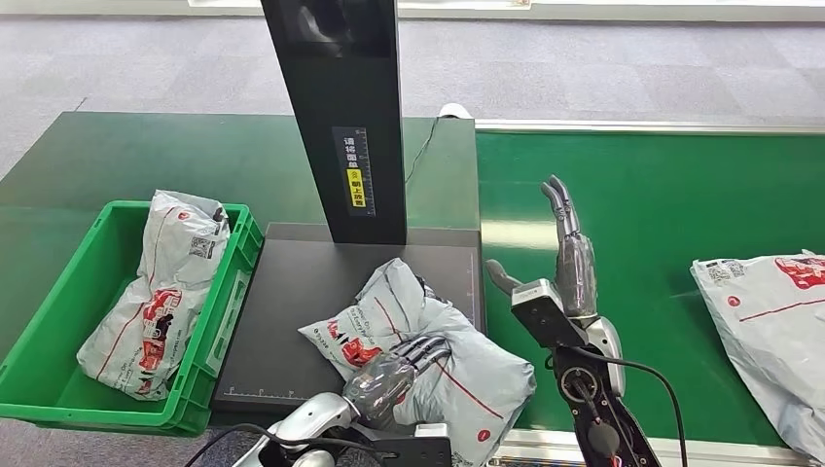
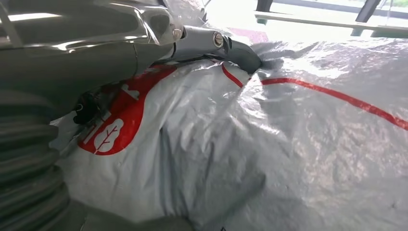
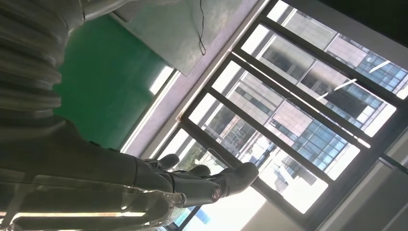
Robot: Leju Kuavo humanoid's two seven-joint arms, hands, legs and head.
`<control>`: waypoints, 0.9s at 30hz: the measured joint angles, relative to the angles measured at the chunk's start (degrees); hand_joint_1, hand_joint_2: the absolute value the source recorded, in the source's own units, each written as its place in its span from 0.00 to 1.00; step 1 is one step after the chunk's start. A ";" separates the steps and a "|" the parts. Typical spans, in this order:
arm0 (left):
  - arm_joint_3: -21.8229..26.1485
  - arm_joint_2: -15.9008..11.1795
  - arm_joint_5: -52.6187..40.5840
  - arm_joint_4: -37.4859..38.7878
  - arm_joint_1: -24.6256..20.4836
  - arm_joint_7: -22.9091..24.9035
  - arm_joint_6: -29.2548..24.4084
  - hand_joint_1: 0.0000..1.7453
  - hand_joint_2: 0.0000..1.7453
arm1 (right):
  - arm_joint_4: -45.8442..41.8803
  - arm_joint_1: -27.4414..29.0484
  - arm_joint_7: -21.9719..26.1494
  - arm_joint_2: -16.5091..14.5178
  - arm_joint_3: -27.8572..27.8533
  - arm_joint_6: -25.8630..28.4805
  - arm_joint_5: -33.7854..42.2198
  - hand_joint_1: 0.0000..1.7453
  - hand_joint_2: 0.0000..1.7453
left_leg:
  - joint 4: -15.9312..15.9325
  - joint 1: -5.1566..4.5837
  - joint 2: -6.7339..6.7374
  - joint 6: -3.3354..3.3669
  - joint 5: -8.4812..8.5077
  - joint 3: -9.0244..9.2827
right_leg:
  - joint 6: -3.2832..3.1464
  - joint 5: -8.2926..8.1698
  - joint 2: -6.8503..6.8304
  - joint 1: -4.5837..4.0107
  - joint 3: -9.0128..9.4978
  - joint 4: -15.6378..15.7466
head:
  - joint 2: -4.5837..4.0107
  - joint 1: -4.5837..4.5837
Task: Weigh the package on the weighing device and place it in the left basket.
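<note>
A green conveyor belt (image 1: 662,195) ran at three o'clock, grey floor beyond it, tall windows (image 3: 298,120) behind. The package (image 1: 438,341), crinkled grey plastic with red stripes and a red logo, lay on the black weighing device (image 1: 302,292), overhanging its five o'clock corner. The left hand (image 1: 394,375) rested on it, fingers pressing the wrapping. The right hand (image 1: 569,258) stood upright over the belt, fingers apart, holding nothing. At nine o'clock the green basket (image 1: 58,321) held another package (image 1: 161,292).

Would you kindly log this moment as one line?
left hand grips package on scale | right hand open | basket pending
</note>
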State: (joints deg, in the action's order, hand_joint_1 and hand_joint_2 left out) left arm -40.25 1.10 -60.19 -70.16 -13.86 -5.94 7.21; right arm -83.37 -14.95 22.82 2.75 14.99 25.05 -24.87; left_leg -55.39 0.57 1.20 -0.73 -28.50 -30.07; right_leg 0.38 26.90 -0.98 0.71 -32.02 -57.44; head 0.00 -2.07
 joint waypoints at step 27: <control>7.67 -3.64 13.00 -17.76 4.90 -23.57 -21.26 1.00 1.00 | -4.73 4.64 1.03 1.71 -1.72 -2.27 1.37 0.00 1.00 | 0.00 0.00 -0.02 0.00 0.00 -0.25 | 0.00 0.01 0.00 0.00 -0.25 0.00 | 0.00 0.01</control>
State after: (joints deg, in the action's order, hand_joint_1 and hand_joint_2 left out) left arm -32.58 -2.55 -47.19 -87.91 -8.95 -29.51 -14.05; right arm -88.10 -10.31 23.85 4.46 13.27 22.77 -23.50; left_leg -55.40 0.57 1.18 -0.72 -28.50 -30.33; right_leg 0.38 26.91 -0.99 0.71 -32.27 -57.44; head 0.00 -2.07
